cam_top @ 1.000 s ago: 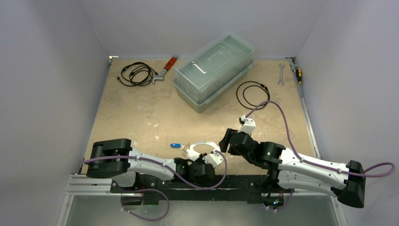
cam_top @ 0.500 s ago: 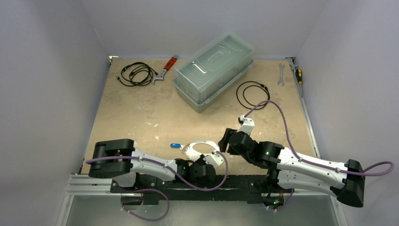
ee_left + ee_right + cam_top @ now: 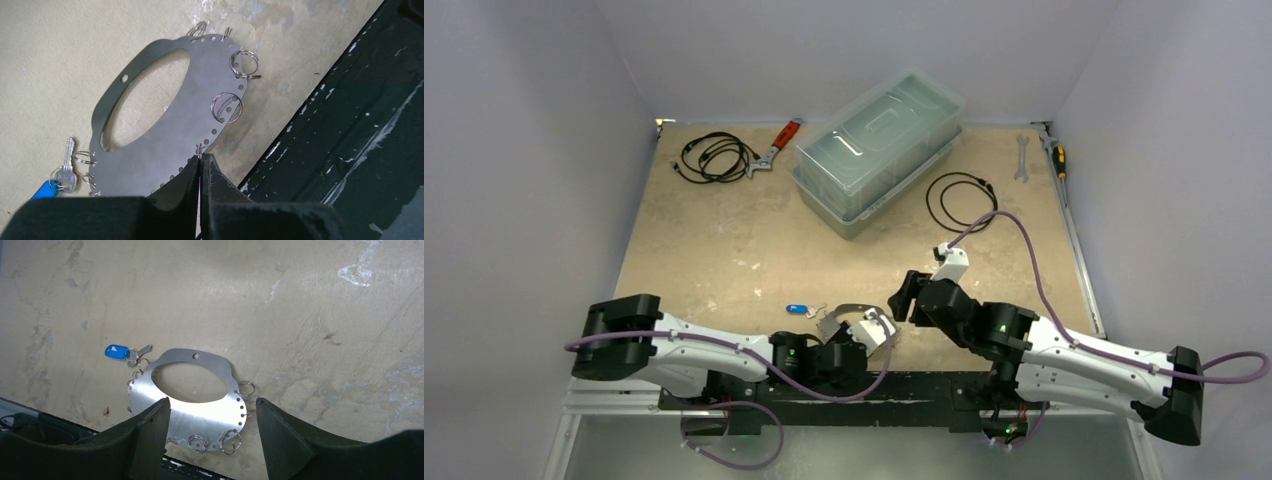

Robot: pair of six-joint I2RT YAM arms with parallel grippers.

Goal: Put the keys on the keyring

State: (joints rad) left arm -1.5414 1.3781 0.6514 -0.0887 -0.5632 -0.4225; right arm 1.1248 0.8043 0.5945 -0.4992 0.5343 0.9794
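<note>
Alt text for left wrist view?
Left gripper, shut, pinches the rim of the flat metal keyring, an oval-holed plate carrying split rings. A key with a blue tag sits beside its lower-left end.

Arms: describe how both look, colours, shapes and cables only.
Left arm and right arm match: white shells on the links, boxy black joint housings, and a purple cable looping along each. The fingers are black wedges, broad at the root and tapering to the tips. A small green light shows on each forearm.
</note>
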